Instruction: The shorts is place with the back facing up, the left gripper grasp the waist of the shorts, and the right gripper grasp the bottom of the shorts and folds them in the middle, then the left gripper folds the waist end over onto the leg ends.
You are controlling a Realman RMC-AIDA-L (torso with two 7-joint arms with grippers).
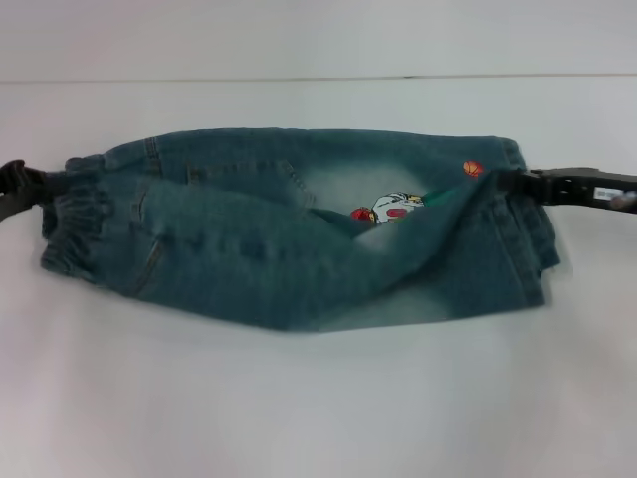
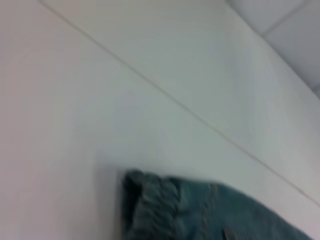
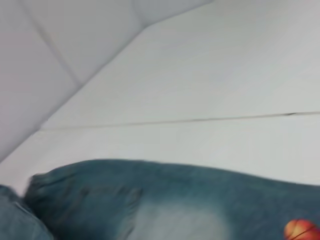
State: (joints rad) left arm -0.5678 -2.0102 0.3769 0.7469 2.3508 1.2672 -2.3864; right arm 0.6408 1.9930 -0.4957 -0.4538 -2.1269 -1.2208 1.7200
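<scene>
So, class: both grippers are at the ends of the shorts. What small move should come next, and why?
Probably lower both ends to lay the lengthwise fold flat. The left gripper is at the waist and the right gripper at the bottom of the shorts; the shorts are doubled over but sagging, with the cartoon print showing in a gap.

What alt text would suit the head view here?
Blue-green denim shorts lie partly folded lengthwise on a white table, the left gripper at the gathered waist and the right gripper at the hem end near a cartoon print.
</scene>
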